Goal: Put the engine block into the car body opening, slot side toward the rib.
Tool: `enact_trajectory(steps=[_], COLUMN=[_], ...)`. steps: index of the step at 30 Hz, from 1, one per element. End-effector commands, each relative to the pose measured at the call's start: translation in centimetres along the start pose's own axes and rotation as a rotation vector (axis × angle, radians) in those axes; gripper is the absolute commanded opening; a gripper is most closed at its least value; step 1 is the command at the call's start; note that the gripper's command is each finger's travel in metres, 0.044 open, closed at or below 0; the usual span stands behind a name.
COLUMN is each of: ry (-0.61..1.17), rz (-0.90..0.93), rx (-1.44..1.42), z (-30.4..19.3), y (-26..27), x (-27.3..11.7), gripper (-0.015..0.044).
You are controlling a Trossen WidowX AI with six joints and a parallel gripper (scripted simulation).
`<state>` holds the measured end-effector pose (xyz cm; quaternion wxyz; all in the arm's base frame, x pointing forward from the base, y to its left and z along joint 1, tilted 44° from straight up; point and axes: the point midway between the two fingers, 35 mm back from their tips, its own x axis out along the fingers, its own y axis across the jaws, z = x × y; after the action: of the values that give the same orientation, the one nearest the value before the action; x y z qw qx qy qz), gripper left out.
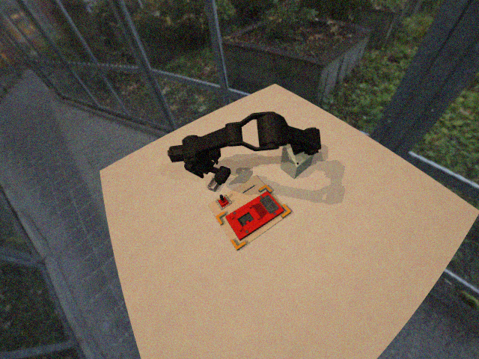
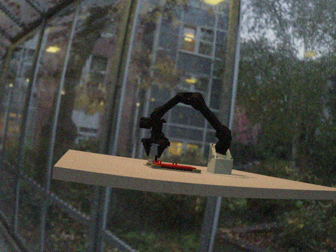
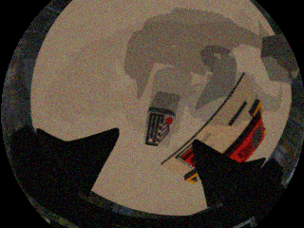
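The engine block [image 1: 212, 183] [image 3: 160, 125] is a small grey block with slots and a red dot on its face. It lies on the table beside the board, outside the car body. My gripper [image 1: 210, 179] [image 2: 153, 156] [image 3: 157, 138] is open and empty above the block, one finger to each side in the wrist view. I cannot tell its exact height over it. The red car body [image 1: 253, 224] [image 2: 179, 166] [image 3: 246, 148] lies flat, with a dark opening [image 1: 245, 218] near its left end. The rib cannot be made out. The block is not discernible in the exterior view.
The car body lies on a thin beige board [image 1: 265, 228] between orange corner brackets [image 1: 238, 244] [image 3: 191, 178]. A small red piece with a black upright knob [image 1: 222, 201] sits on the board near the gripper. The pale arm base [image 1: 296, 164] [image 2: 220, 165] stands behind the board.
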<state>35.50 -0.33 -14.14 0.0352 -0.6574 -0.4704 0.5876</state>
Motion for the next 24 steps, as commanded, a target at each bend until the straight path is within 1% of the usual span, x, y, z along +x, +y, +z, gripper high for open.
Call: enact_trajectory(steps=[1,15,24], ry=[0.002,0.003,0.003], rz=[-0.008,-0.009,-0.009], rx=[0.009,0.009,0.009], z=[0.1,0.1,0.1], y=[-0.2,-0.2,-0.2], x=[0.7,2.7,2.7], gripper=[0.0440,0.0440,0.0204])
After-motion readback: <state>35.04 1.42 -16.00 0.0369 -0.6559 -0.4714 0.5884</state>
